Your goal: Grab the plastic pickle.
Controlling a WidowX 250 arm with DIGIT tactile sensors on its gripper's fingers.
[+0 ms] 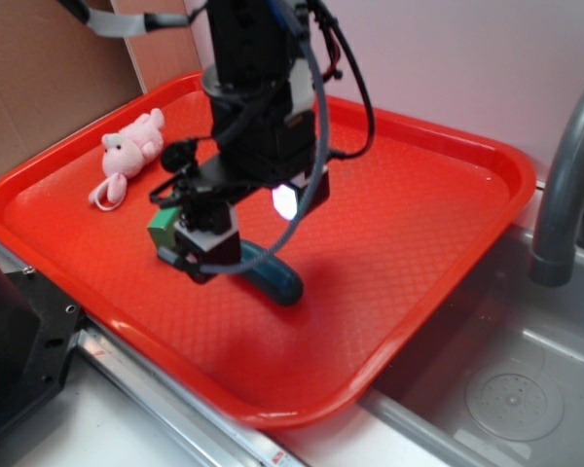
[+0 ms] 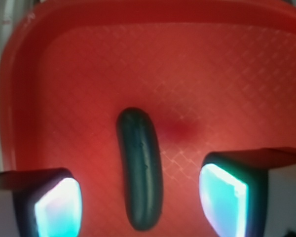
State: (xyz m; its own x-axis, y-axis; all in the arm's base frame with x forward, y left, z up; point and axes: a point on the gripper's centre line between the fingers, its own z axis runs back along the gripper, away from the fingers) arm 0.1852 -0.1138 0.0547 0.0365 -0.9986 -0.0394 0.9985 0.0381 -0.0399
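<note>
Here, we list: plastic pickle [image 2: 140,175], glossy dark teal capsule with rounded ends, lying flat on the red cross-hatched tray [image 2: 227,74]. It sits between our hand's [image 2: 140,200] two spread, empty fingers [image 2: 56,207], long axis crossing the closing line. Beside it, we note a green block [image 1: 163,229] and a pink plush toy [image 1: 131,146].

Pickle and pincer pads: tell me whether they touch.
Apart. The wrist view shows the pickle lying between the open pincer pads, with red tray visible on both sides.
</note>
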